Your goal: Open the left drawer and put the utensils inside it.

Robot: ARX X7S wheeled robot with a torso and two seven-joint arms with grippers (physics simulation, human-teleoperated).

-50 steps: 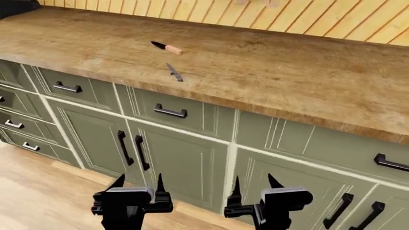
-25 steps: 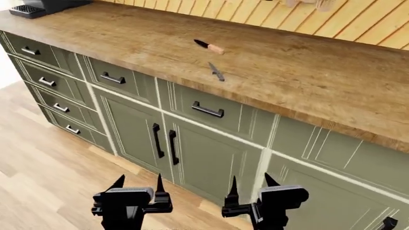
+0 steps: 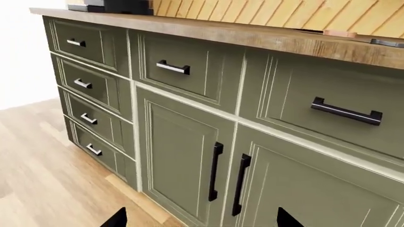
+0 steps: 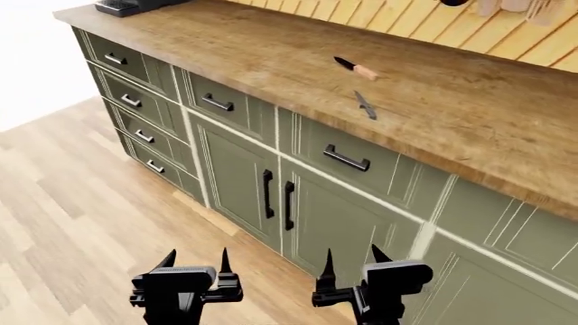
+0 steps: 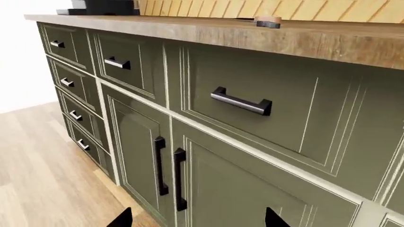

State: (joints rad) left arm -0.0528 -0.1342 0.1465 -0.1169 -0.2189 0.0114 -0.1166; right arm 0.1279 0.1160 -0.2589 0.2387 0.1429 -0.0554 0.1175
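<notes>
Both your grippers hang empty, low in front of the cabinets.

Your left gripper and right gripper each have their fingers spread apart, holding nothing, well below the wooden counter. The left drawer sits shut just under the counter edge, its black handle untouched. Up on the counter lie the two knives: the wooden-handled knife further back, the grey knife near the front edge, apart from each other.
</notes>
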